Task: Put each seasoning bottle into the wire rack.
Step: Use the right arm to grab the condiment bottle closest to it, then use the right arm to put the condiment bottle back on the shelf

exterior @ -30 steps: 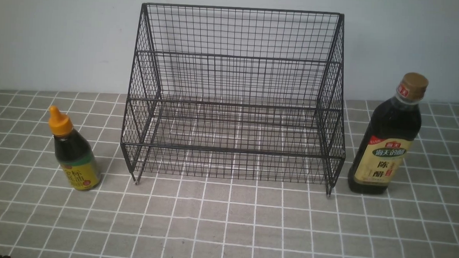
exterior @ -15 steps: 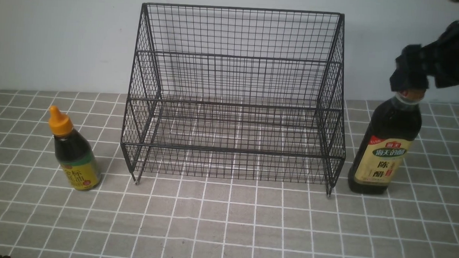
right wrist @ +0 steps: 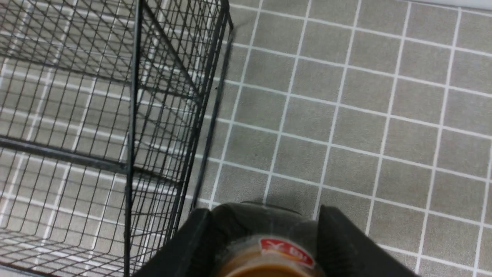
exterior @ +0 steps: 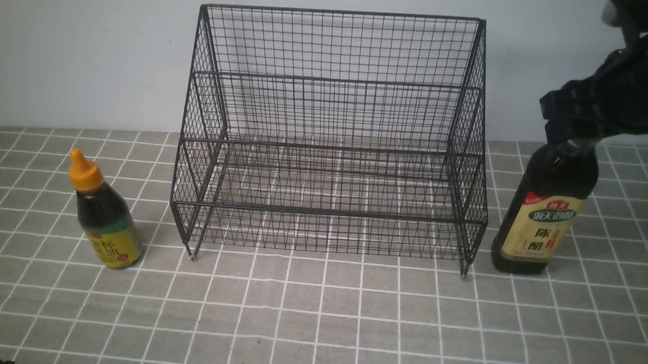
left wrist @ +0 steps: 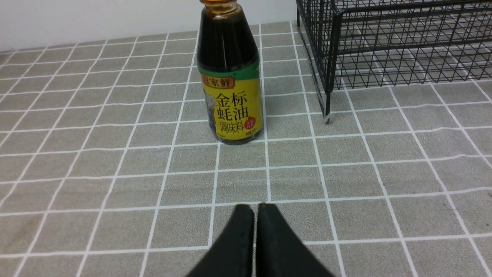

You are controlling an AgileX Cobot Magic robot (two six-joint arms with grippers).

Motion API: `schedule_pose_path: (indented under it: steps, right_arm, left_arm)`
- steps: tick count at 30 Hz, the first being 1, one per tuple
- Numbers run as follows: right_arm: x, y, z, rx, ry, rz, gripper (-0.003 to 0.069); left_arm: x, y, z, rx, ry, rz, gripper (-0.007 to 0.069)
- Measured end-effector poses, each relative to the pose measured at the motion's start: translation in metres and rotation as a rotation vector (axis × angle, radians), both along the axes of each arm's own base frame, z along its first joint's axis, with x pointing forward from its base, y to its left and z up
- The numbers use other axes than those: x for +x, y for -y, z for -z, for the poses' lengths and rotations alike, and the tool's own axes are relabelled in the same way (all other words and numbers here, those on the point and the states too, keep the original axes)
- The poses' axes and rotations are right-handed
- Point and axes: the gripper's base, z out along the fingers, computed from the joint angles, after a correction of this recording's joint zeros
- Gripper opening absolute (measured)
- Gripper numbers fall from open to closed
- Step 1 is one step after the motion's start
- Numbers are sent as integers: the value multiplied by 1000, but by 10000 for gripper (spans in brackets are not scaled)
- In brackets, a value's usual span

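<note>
**Bench (exterior: 318,324):** grey cloth with a white grid, against a plain pale wall (exterior: 89,46).

**Wire rack (exterior: 331,147):** stands at the centre of the front view on its short legs. All tiers are empty; the grid cloth shows through the mesh.

**Tall bottle (exterior: 547,213):** at the right of the front view, just beside the rack's right-hand side and outside it. Its base is on the bench. The beige label faces the camera. It leans very slightly.

**Short bottle (exterior: 106,222):** at the left of the front view, near the rack's left front leg but apart from it, and outside it. It stands upright and its orange pointed cap (exterior: 84,170) is uncovered. Nothing touches it.

**Right claw (exterior: 572,132):** enters from the upper right of the front view and covers the top of the tall bottle. In the right wrist view its two black fingers (right wrist: 192,242) stand on either side of the tan cap (right wrist: 269,261), with no gap visible between fingers and cap. It is closed on the cap, partly spread to the cap's width.

**Left claw (left wrist: 255,209):** at the bottom centre of the left wrist view, low over the bench. Its fingers are pressed together with nothing between them. The short bottle stands well ahead of it, at the upper centre of that view.
</note>
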Motion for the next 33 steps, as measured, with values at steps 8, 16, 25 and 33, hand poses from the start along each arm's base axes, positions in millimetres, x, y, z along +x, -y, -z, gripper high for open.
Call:
schedule_pose_path:
  steps: [8,16,25,33]
  right_arm:
    - [-15,1,-24,-6,-26,-23,319]
    - [-47,3,-120,43,188,-50,319]
    - [-51,-28,-143,167,286,-160,319]
    - [-34,-71,-129,216,311,-235,319]
  left_arm:
    - [0,0,0,0,0,0,-7]
    - [0,0,0,0,0,0,-7]
    - [0,0,0,0,0,0,-7]
    - [0,0,0,0,0,0,-7]
